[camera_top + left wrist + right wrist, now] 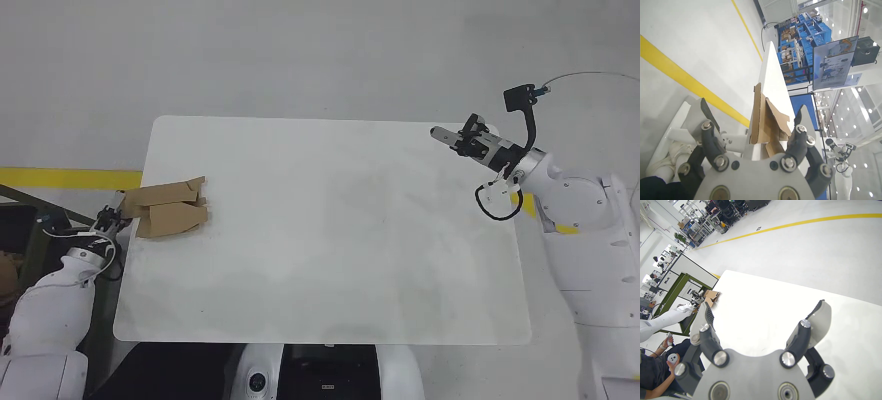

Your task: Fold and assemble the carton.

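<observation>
A flat, partly folded brown carton (168, 207) lies at the left edge of the white table (330, 240), one end sticking out past the rim. My left gripper (107, 222) hovers just off that edge, open, with the carton (762, 121) edge-on ahead of its spread fingers (707, 111) and not touching them. My right gripper (452, 139) hangs open over the far right corner of the table, nothing between its fingers (709, 313). Far across the table it sees the carton (710, 295) and the left gripper (696, 298).
A yellow floor line (60, 177) runs beyond the table's left side. A green-framed stand (680, 291) sits left of the table beside the left arm. The table's wide middle surface is bare white.
</observation>
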### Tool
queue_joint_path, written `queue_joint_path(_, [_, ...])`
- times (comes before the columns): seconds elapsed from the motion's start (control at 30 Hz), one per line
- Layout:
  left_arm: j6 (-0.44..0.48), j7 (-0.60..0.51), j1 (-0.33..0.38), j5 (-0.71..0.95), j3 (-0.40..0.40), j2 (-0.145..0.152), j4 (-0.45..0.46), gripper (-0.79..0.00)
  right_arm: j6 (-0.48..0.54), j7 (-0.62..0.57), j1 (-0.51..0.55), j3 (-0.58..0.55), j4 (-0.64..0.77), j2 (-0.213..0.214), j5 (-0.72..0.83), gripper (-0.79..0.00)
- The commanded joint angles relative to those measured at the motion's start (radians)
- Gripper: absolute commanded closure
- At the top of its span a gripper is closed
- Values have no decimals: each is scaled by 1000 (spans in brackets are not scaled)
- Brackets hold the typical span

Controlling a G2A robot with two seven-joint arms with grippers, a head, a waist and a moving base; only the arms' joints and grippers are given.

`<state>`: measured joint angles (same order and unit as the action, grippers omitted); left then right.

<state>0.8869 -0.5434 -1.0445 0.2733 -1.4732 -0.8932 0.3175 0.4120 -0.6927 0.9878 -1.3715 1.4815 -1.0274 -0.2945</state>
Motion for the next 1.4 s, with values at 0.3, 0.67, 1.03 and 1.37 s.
queue_joint_path(0.3, [-12, 37, 17, -39, -1, 0, -16, 0, 0, 0, 0, 0, 0, 0, 0, -785])
queue_joint_path(0.67, [-29, 4, 34, 49, -52, 10, -17, 0, 0, 0, 0, 0, 0, 0, 0, -785])
queue_joint_path(1.03, [-87, -185, 64, 240, -123, 18, 66, 0, 0, 0, 0, 0, 0, 0, 0, -785])
queue_joint_path(1.37, [-95, -292, 181, 251, -82, -4, 200, 0, 0, 0, 0, 0, 0, 0, 0, -785])
